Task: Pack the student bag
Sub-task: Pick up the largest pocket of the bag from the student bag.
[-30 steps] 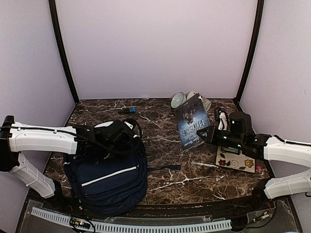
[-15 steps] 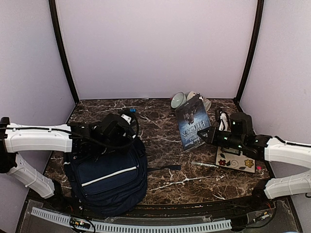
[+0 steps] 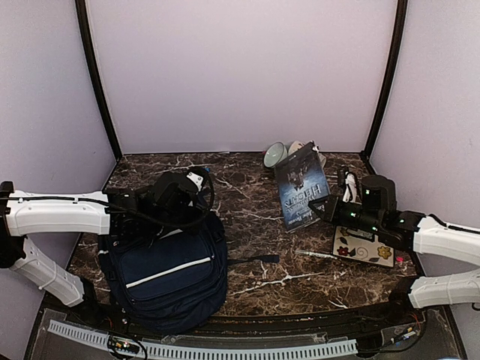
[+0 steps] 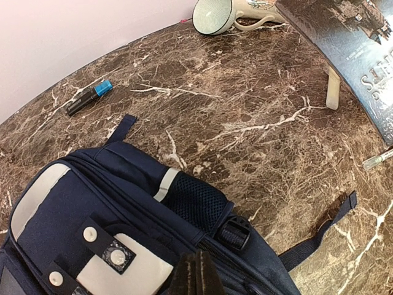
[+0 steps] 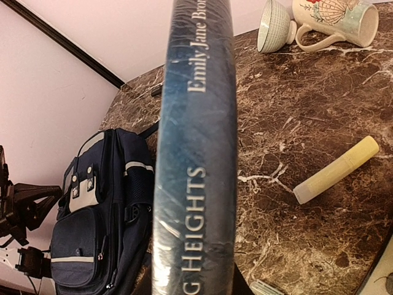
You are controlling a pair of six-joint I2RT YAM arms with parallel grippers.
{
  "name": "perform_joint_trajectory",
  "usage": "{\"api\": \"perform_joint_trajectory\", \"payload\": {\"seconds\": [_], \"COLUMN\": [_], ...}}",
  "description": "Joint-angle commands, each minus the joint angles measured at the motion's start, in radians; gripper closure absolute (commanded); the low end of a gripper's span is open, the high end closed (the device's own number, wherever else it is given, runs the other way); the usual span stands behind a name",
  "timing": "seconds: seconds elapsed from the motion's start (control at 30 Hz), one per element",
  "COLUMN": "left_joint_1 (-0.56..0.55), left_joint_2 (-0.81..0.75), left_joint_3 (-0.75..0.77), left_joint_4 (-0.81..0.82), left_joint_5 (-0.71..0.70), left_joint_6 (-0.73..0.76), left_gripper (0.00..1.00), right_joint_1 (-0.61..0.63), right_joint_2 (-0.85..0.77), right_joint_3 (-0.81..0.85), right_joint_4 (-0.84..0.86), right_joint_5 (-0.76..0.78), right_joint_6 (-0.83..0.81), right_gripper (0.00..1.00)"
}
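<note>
Bag: the student bag lies flat at the near left of the table; its long axis runs near to far, with the white-patched top at the far end

Left arm: the left gripper sits over the bag's top edge with its fingers pressed together; whether they pinch a zip pull or fabric I cannot tell; this arm is much the nearer to the bag

Right arm: the right gripper is clamped on the near lower corner of the book; the book is lifted and tilted, its spine facing the wrist camera

Deciding relation: the bag lies to the left of the held book, well apart across bare marble; the book's long axis runs roughly near to far, about in line with the bag's; I judge the book must travel left to the bag's far end; whether the bag's top is open there does not show

Count: one bag; one book; one mug; one small cup beside it at the far edge; one pale yellow stick; one blue-tipped marker far left; one clear pen; one flowered notebook at the right
</note>
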Motion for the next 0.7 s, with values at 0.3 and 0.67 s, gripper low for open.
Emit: {"api": "perform_joint_trajectory", "payload": {"seconds": [0.3, 0.67], "left_joint_1": [0.006, 0.004], "left_joint_2": [-0.045, -0.037], "left_joint_3": [0.019, 0.132], "left_joint_4": [-0.017, -0.257], "left_joint_5": [0.022, -0.018], "left_joint_6": [0.008, -0.008], "left_gripper": [1.00, 0.54], "right_joint_1": [0.008, 0.008], "right_joint_2": [-0.025, -0.015], "right_joint_3": [0.013, 0.020], "right_joint_4": [0.192, 0.212], "right_joint_5": [0.005, -0.026], "right_joint_6": [-0.015, -0.007], "right_gripper": [1.00, 1.00]}}
